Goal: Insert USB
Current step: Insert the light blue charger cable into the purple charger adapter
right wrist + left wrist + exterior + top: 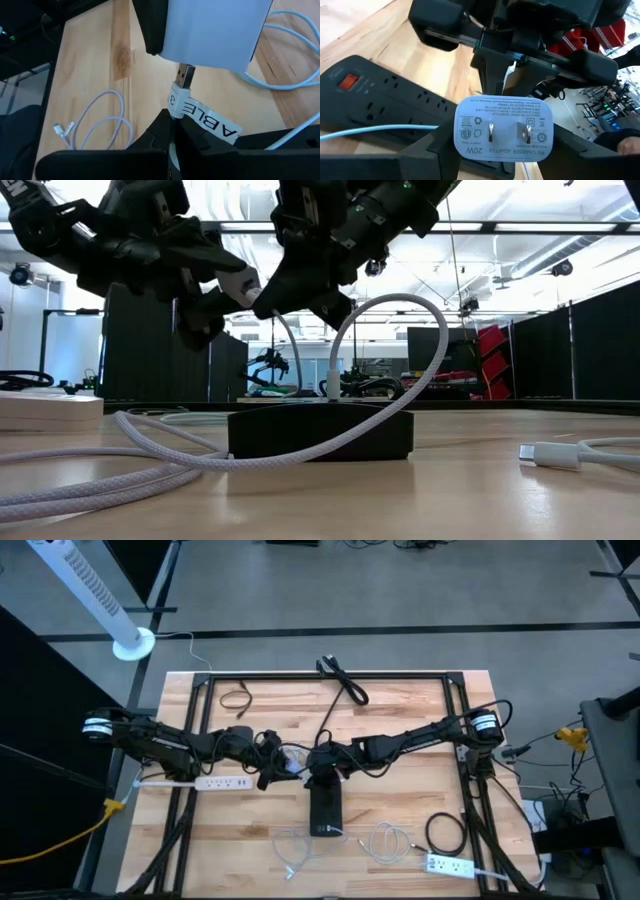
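Arms angled inward above wooden table [400, 800], left gripper [502, 150] clamping white 20W charger adapter [503, 128], right gripper [172, 132] pinching labelled silver USB plug [184, 77] just below adapter.

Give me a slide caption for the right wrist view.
Right end effector brings the labelled USB plug up to the white charger.

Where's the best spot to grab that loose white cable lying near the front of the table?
Probably take the loose white cable at the outer curve of its coil, coming straight down from above: it lies flat on the table, the curve is open wood on both sides, and the black power strip sits clear of it.
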Available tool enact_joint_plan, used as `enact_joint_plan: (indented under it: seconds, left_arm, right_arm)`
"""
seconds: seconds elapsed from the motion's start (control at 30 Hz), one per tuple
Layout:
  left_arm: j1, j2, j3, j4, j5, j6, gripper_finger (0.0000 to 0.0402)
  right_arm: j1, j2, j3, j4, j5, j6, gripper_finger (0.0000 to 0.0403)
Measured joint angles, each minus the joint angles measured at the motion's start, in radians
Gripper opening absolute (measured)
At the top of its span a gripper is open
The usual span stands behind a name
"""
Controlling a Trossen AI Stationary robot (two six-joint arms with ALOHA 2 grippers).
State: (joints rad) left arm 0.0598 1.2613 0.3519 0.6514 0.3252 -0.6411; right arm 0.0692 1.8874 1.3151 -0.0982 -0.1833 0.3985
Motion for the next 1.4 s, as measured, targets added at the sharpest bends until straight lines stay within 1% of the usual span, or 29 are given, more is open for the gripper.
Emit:
enact_joint_plan:
  seconds: [0.33, 0.53, 1.1, 1.4]
  left_arm:
    - [-0.006, 0.000, 0.000, -0.001, 0.008, 0.000, 0.0192]
    - [-0.007, 0.000, -0.001, -0.034, 0.007, 0.000, 0.0192]
    - [-0.031, -0.002, -0.001, -0.013, 0.007, 0.022, 0.0192]
    - [-0.031, -0.002, -0.001, -0.017, -0.023, 0.038, 0.0192]
  right_arm:
    - [-0.003, 0.000, 0.000, 0.000, 0.001, -0.017, 0.0000]
    - [-0.003, 0.000, 0.000, -0.001, 0.000, -0.018, 0.0000]
    - [-0.004, 0.000, -0.002, 0.002, 0.027, -0.001, 0.0000]
    - [-0.004, 0.000, 0.003, 0.006, 0.027, 0.007, 0.0000]
